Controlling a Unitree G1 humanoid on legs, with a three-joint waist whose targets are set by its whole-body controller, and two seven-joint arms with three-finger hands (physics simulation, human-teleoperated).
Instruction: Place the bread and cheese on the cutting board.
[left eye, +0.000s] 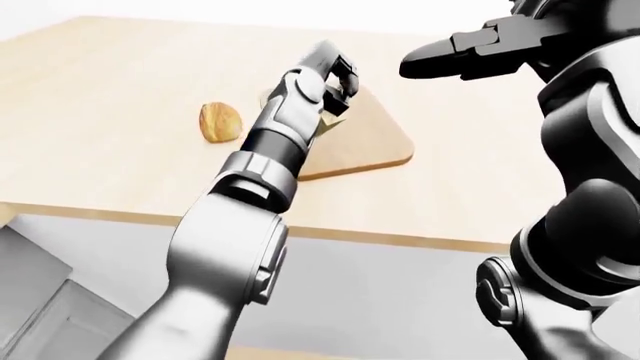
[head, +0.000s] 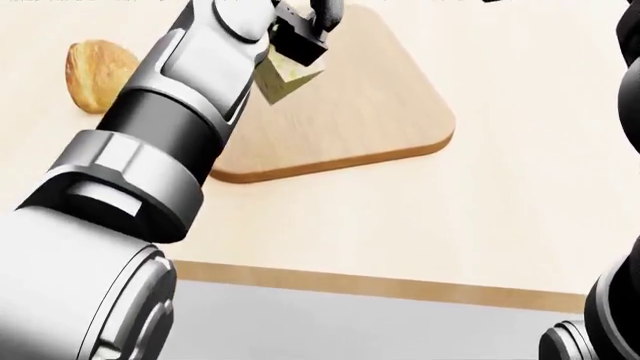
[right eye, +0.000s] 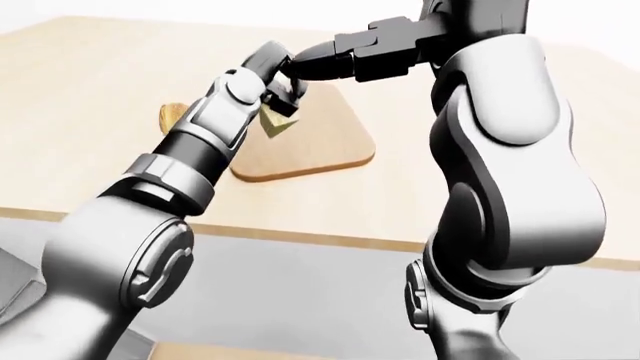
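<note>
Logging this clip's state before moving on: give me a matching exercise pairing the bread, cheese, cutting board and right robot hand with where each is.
Things:
1. bread
2. cheese
3. cutting board
4. right robot hand

Places:
A. held in the left robot hand over the board
B. raised above the table, holding nothing
C. lying on the table left of the board
D. flat on the table, nothing resting on its visible part

Pairs: 1-C, 2-A, 3-D, 4-B

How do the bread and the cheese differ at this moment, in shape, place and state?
The bread is a rounded, golden-brown lump; the cheese is a pale yellow squared block with flat sides. The bread lies on the table, left of the cutting board in the head view; the cheese is over the board. The bread is untouched; the cheese is held in the left hand.
</note>
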